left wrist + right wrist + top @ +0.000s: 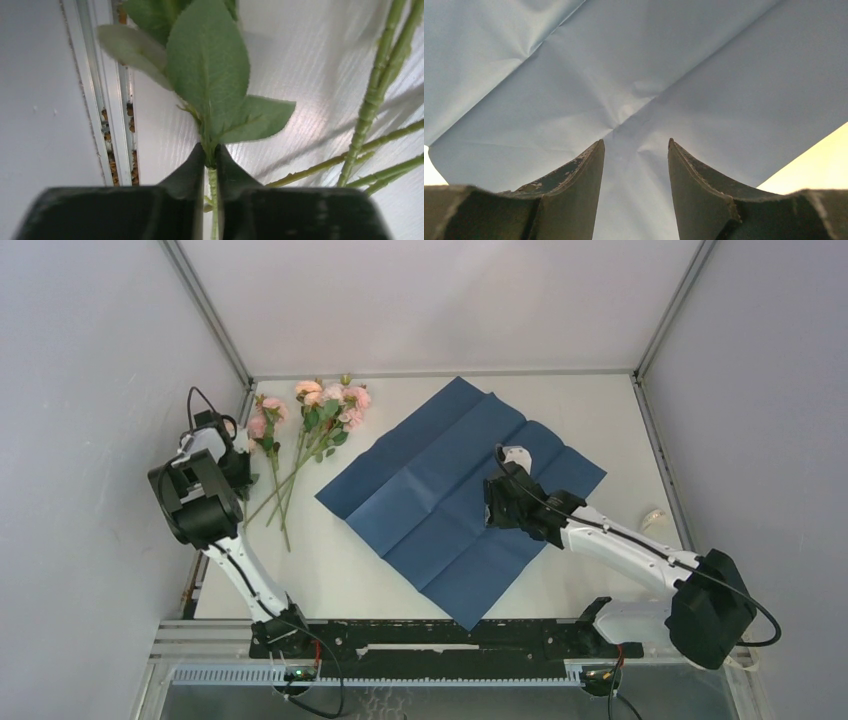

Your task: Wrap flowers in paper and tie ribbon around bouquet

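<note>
The flowers (318, 412), pale pink roses on thin green stems, lie fanned out at the table's back left. My left gripper (250, 465) is down at the leftmost one. In the left wrist view its jaws (210, 150) are shut on that rose's stem (213, 185), just below a cluster of leaves (207, 65). The paper (460, 495) lies flat with its navy face up and crossed by creases. Over its right half my right gripper (497, 502) hovers open, with only creased paper (574, 90) between its fingers (636, 142). A pale coil, seemingly the ribbon (655, 519), lies at the right edge.
The grey side wall and its metal rail (112, 125) run close beside my left gripper. Other loose stems (370, 100) lie just right of the held one. Bare white table (330, 570) shows in front of the flowers and around the paper.
</note>
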`<state>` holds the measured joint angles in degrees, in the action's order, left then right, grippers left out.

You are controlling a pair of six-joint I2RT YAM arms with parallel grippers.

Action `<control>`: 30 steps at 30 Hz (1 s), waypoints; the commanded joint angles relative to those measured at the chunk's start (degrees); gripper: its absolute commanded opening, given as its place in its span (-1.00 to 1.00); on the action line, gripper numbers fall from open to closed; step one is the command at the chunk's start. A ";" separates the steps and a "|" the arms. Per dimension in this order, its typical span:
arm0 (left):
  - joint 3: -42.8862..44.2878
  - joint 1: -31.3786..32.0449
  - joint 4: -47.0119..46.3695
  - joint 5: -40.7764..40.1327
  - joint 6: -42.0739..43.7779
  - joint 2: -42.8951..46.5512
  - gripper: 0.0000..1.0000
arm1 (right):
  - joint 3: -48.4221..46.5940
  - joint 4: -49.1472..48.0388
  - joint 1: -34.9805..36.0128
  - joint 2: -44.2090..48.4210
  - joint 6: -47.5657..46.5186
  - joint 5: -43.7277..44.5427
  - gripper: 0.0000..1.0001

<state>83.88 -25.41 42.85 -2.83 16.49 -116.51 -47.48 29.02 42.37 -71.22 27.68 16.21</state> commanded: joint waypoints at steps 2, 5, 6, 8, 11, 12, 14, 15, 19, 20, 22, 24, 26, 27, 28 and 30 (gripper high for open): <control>0.03 -1.43 1.76 1.93 0.56 -1.92 -0.99 | -2.08 0.15 0.35 4.19 -1.66 2.11 0.16; -1.37 -3.66 1.82 7.50 -0.37 2.23 -1.00 | -2.09 0.51 0.40 5.98 -1.75 2.19 0.16; -2.79 -4.36 1.07 10.25 -1.07 5.26 -1.00 | -2.06 0.52 0.42 6.62 -1.85 1.95 0.17; -6.21 -4.99 -1.02 14.63 -2.45 14.25 -1.00 | -2.09 0.03 0.94 8.08 -2.20 1.04 0.17; -9.03 -4.99 -1.79 19.22 -5.07 24.88 -1.00 | -2.06 -2.11 3.02 10.06 -3.22 -0.51 0.17; -9.11 -4.99 -1.33 20.86 -5.96 27.63 -1.00 | -2.08 -3.21 3.99 10.53 -3.49 -1.30 0.16; -9.63 -4.93 -0.25 25.94 -7.46 32.66 -1.00 | -2.04 -6.52 6.23 11.08 -4.04 -3.53 0.18; -10.30 -5.00 0.06 29.02 -8.54 35.00 -1.00 | -2.08 -9.42 7.49 10.98 -4.31 -5.09 0.19; -13.81 -4.92 -1.35 45.06 -15.24 44.59 -1.00 | -2.72 -23.43 11.97 7.04 -4.83 -16.15 0.36; -15.00 -4.67 -2.50 49.54 -17.75 46.68 -1.00 | -3.98 -26.35 13.01 4.99 -4.69 -19.12 0.45; -16.96 -2.61 -5.29 55.93 -23.19 50.81 -1.00 | -8.40 -30.73 15.02 0.29 -5.01 -22.15 0.68; -18.64 1.24 -8.24 58.57 -28.56 55.16 -1.00 | -13.62 -33.76 17.30 -4.94 -5.54 -23.52 0.77; -20.28 6.33 -11.00 58.86 -32.98 58.59 -1.00 | -18.14 -37.22 18.71 -10.18 -5.02 -26.39 0.78; -21.39 9.02 -13.10 59.00 -35.34 60.32 -1.00 | -20.42 -38.44 19.15 -12.62 -4.10 -27.48 0.78; -22.43 11.31 -15.22 58.81 -37.91 61.82 -1.00 | -22.26 -39.43 19.40 -15.04 -2.98 -28.05 0.77; -24.20 14.79 -18.66 57.64 -41.21 64.55 -1.00 | -25.54 -41.15 19.54 -18.98 -0.65 -28.60 0.75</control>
<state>62.67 -16.34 33.91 50.15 -13.02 -57.60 -66.63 -1.74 60.97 -84.82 23.92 -7.25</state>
